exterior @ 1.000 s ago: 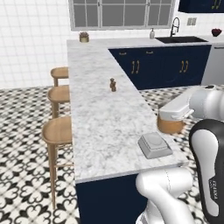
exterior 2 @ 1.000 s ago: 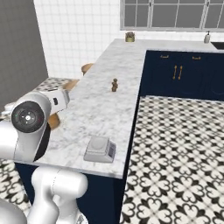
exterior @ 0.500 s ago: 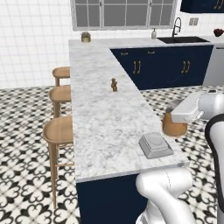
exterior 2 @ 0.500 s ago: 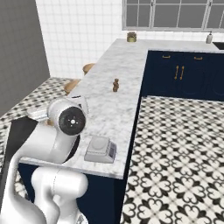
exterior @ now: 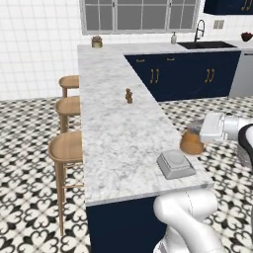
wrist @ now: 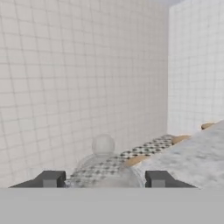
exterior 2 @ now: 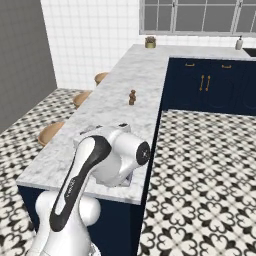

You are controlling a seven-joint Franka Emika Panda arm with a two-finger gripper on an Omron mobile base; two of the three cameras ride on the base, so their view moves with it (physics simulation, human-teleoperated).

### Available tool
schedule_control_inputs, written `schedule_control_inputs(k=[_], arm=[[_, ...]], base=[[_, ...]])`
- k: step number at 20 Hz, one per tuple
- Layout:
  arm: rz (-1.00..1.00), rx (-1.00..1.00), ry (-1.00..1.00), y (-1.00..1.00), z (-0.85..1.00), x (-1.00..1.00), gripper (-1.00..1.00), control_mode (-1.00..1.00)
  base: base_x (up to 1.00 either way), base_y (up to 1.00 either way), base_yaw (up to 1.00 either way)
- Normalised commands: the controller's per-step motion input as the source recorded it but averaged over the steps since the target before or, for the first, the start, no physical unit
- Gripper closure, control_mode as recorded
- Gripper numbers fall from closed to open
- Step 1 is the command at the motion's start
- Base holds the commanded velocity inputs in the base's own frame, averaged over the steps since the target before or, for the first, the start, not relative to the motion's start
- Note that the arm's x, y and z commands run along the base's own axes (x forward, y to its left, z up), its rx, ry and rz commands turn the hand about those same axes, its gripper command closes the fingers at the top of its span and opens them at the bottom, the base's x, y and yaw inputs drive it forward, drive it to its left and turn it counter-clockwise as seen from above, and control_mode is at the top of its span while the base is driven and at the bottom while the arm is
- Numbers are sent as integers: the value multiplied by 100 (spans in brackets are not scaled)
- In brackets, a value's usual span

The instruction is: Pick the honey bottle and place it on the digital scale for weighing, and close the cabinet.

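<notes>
1. At the left of the left base view we see three wooden stools (exterior: 66,146) lined along the far side of the marble counter (exterior: 118,128).
2. Mid-counter stands a tiny dark figurine (exterior: 129,96), well apart from everything else.
3. Near the counter's near right corner sits the grey scale (exterior: 175,163), its top bare.
4. Just right of the scale, above the marble counter, we see the amber bottle (exterior: 191,142), upright in the air.
5. Our gripper (exterior: 210,129) pinches the bottle from the right, its white hand reaching in sideways.
6. In the hand view the two finger tips (wrist: 51,178) flank a pale, see-through dome with a round cap, the bottle (wrist: 104,168) held between them.
7. At the far right, navy base cabinets (exterior: 188,74) run under a sink (exterior: 205,44).
</notes>
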Motion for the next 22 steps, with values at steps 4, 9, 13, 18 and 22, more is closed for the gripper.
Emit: schedule_control_inputs(k=[4,9,13,18,22], arm=[[25,12,0,-42,-47,48,100,-100],[8,3,-1,-15,-11,10,100,-100],[0,-1,-14,0,-17,14,100,-100],[0,0,-3,0,-32,40,100,-100],[1,0,-1,0,-33,35,100,-100]], base=[[0,0,0],[0,0,0],[0,0,0],[0,0,0],[0,0,0]])
